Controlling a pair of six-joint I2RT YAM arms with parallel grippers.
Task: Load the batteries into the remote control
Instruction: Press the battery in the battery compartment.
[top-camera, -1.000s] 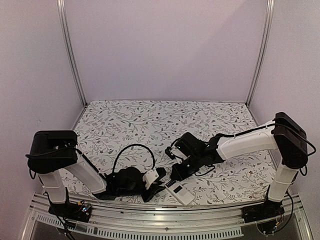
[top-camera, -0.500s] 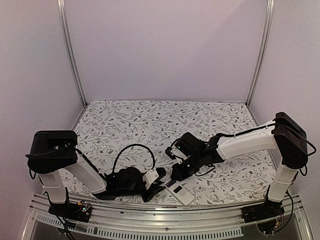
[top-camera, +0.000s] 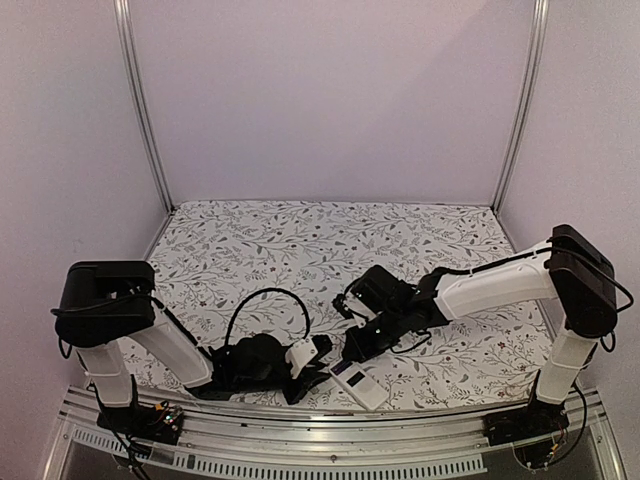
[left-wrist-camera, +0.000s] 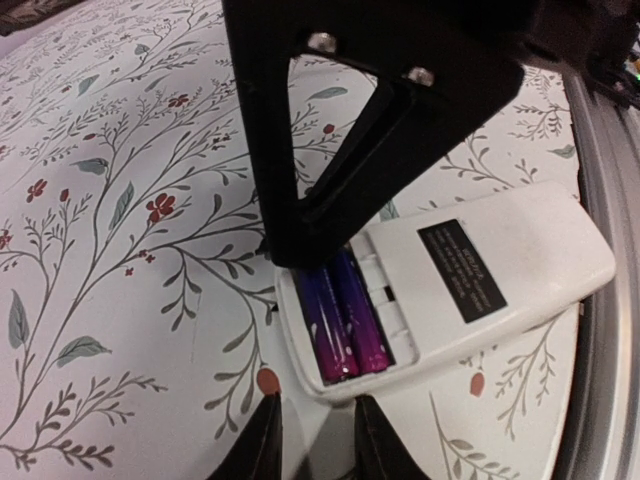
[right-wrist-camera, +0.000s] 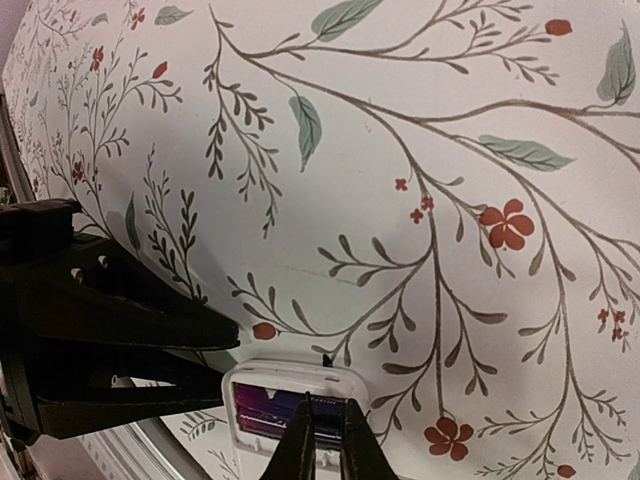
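The remote control (top-camera: 358, 382) lies back up at the 6 o'clock edge of the table (top-camera: 300, 240). Both batteries (left-wrist-camera: 345, 320) sit side by side in its slot. The left gripper (left-wrist-camera: 318, 440), at the remote's 9 o'clock, holds narrowly parted fingers at a corner of its slot end. The right gripper (right-wrist-camera: 325, 425), at 12 o'clock, is nearly closed and empty, its tips at the batteries.
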